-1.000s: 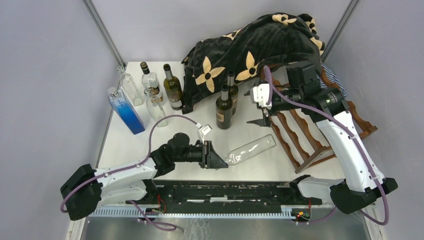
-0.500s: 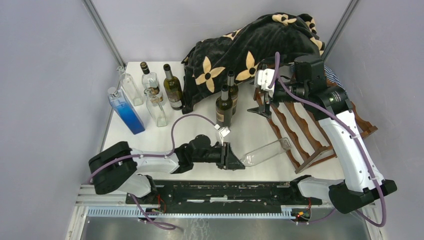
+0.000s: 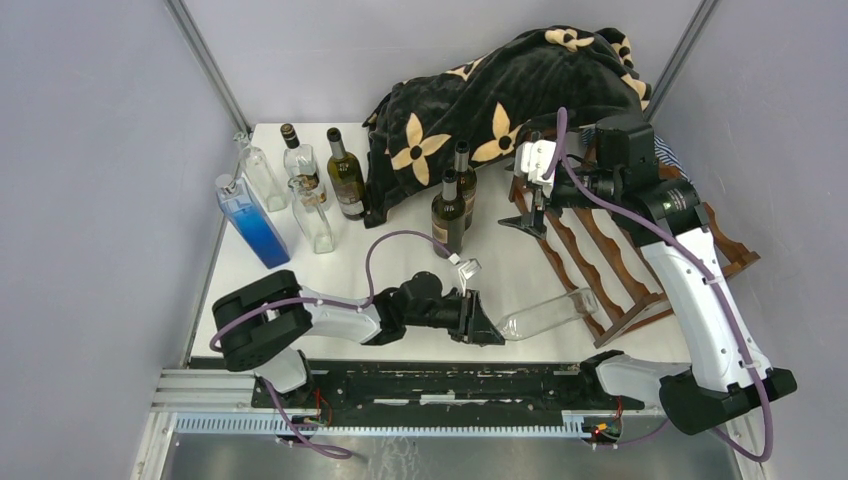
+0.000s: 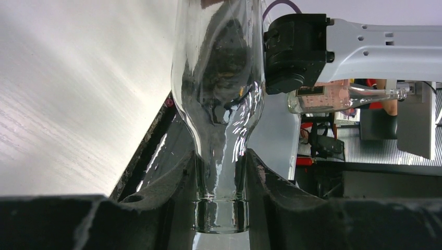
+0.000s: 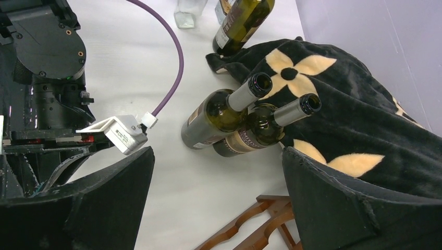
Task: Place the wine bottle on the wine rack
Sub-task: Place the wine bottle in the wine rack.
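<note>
Snugly, left claw point(image 3: 496, 330) grips the wine bottle point(image 3: 548, 312) by its neck.

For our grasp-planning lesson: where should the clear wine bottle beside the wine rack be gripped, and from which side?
Grip the clear wine bottle by its neck, from the mouth end: narrowest part, pointing away from the wine rack. The left pincer is clamped there.
</note>
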`<state>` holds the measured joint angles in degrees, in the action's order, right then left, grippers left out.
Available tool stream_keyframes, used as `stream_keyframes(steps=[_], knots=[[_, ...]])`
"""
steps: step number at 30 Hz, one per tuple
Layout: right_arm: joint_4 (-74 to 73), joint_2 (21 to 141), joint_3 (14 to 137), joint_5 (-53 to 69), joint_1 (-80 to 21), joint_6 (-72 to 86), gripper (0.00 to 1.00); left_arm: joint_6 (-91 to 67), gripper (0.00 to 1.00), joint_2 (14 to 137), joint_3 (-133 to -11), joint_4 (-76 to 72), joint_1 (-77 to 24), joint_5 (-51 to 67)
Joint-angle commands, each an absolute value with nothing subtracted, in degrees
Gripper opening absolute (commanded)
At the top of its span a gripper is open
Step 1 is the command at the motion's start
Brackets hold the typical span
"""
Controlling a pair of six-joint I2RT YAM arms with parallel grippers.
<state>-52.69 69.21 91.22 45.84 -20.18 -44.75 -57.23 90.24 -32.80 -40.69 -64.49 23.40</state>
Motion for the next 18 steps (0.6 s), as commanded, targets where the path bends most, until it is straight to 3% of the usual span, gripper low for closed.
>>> stream_keyframes(steps=[1,8,18], knots=[[-49.83,67.90,90.32,46.79,-19.78,-43.61,0.98,-59.16,0.02,91.77,-36.82,-51.96,-65.31,24.96],[-48.13,67.38,88.28,41.33,-19.42,-42.18,0.98,-60.60,0.02,97.28,-40.22,-57.56,-65.47,25.95],[-45.03,64.22,82.91,3.87,-18.14,-36.47,0.98,-62.65,0.02,103.18,-43.23,-60.99,-65.97,26.38]])
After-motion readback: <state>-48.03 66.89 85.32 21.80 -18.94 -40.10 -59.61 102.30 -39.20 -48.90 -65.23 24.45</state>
